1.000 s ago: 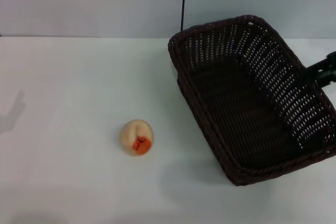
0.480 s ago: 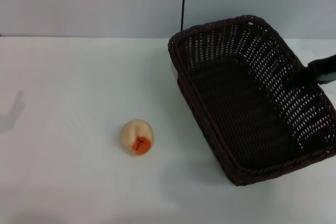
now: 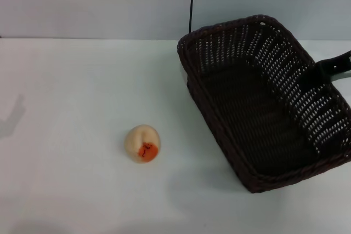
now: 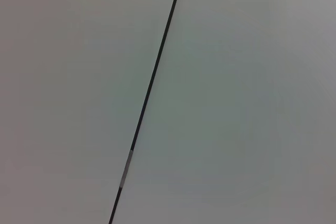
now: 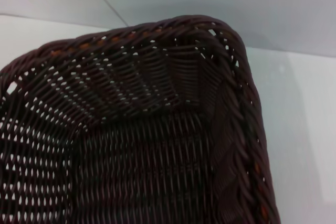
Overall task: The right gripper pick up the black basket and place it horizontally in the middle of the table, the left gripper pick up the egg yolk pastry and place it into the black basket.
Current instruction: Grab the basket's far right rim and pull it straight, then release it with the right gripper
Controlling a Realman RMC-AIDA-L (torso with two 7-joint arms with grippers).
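Basket work is barely under way, by the look of it. The black basket (image 3: 263, 102) sits on the white bench (image 3: 71, 80) over on the robot's right side, skewed at an angle, not square and not in the middle, so I'd judge the first step unfinished. The right claw (image 3: 324, 70) reaches in from the right edge and its dark tip lies at the basket's right-hand rim, about halfway along that long side. Whether it has closed on the braided rim or only touches it, I cannot tell; the weave hides the fingertips. The right wrist view looks down into one inner corner of the basket (image 5: 157, 129) from close above, which fits a claw right at the rim.

The egg yolk pastry (image 3: 143, 143) rests on the bench well apart from the basket, to its left and nearer the robot, orange patch facing forward. It looks untouched. The left claw is not in view anywhere; its wrist camera shows only a pale surface crossed by a thin dark line, so its state can't be told.

Left to do, as I read it: grip, shift and square the basket at mid-bench, then fetch the pastry and drop it in.

Count: one basket, one pastry, one claw showing. The basket holds nothing.
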